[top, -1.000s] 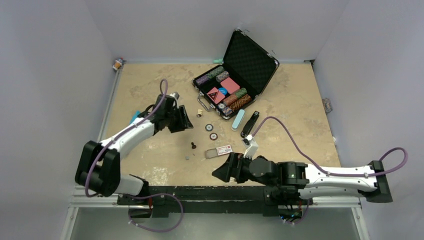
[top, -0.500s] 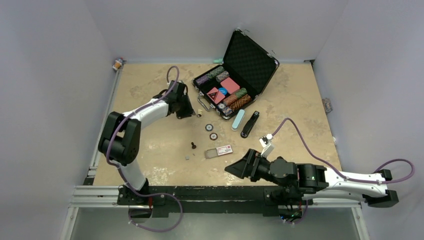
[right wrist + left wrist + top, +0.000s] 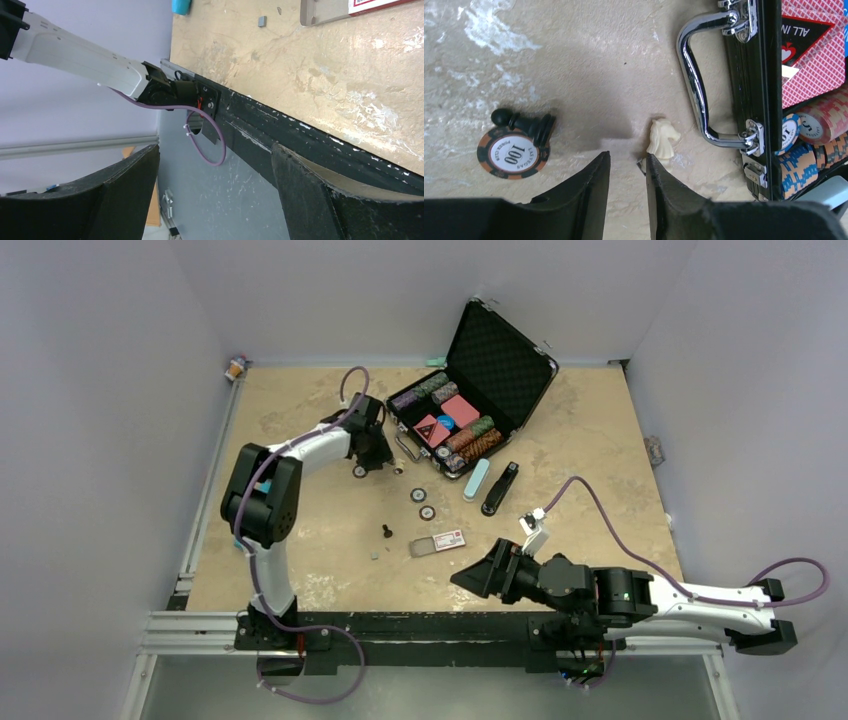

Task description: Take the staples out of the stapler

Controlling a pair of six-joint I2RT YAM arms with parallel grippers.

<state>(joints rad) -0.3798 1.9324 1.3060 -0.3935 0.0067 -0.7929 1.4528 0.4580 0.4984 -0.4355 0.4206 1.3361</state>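
Note:
The black stapler (image 3: 500, 488) lies on the table right of centre, beside a pale blue bar (image 3: 477, 478). A tiny grey metal bit (image 3: 375, 553), possibly staples, lies left of the small red-and-white box (image 3: 440, 542); it also shows in the right wrist view (image 3: 261, 20). My left gripper (image 3: 383, 462) is far from the stapler, low over the table by a white chess knight (image 3: 663, 137). Its jaws (image 3: 628, 159) stand slightly apart with bare table between them. My right gripper (image 3: 470, 578) hangs wide open and empty (image 3: 215, 150) over the table's front edge.
An open black case (image 3: 500, 355) of poker chips and cards stands at the back; its chrome handle (image 3: 694, 85) is right of my left fingers. A black pawn on a 100 chip (image 3: 514, 155) lies left of them. More chips (image 3: 423, 503) and a pawn (image 3: 387, 531) lie mid-table.
My left arm swung right and farther back, to the knight by the case. My right arm moved slightly to the right a second ago, and has stayed still since.

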